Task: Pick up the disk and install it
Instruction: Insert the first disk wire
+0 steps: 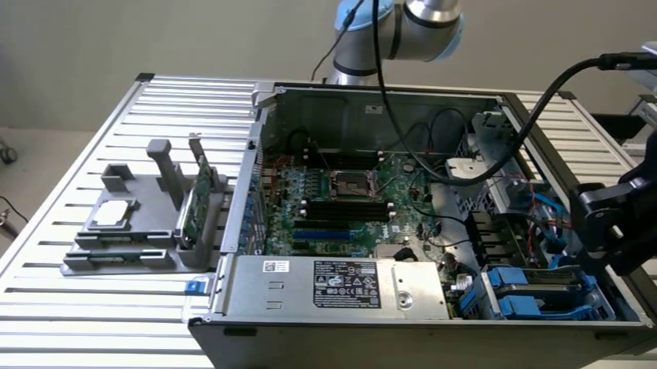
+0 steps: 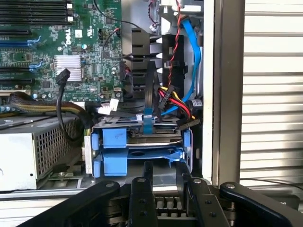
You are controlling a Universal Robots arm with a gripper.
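Note:
The disk [image 2: 138, 153], grey metal framed by bright blue carrier rails, sits in the drive cage at the front corner of the open computer case [image 1: 339, 327]. In the exterior view the disk [image 1: 534, 287] lies low at the case's right end. My black gripper [image 1: 611, 257] hangs just above and to the exterior view's right of that cage. From the wrist, the gripper [image 2: 164, 171] is open, its two dark fingers [image 2: 142, 189] spread apart just short of the blue carrier, with nothing gripped between them. Blue, red and yellow cables run to the back of the cage.
The green motherboard [image 1: 339, 204] fills the case floor and the silver power supply [image 1: 339, 284] lies along the front. A grey fixture [image 1: 123, 238] on the slatted table holds a small square chip and an upright green card. The case side wall [image 2: 222, 94] stands close beside the cage.

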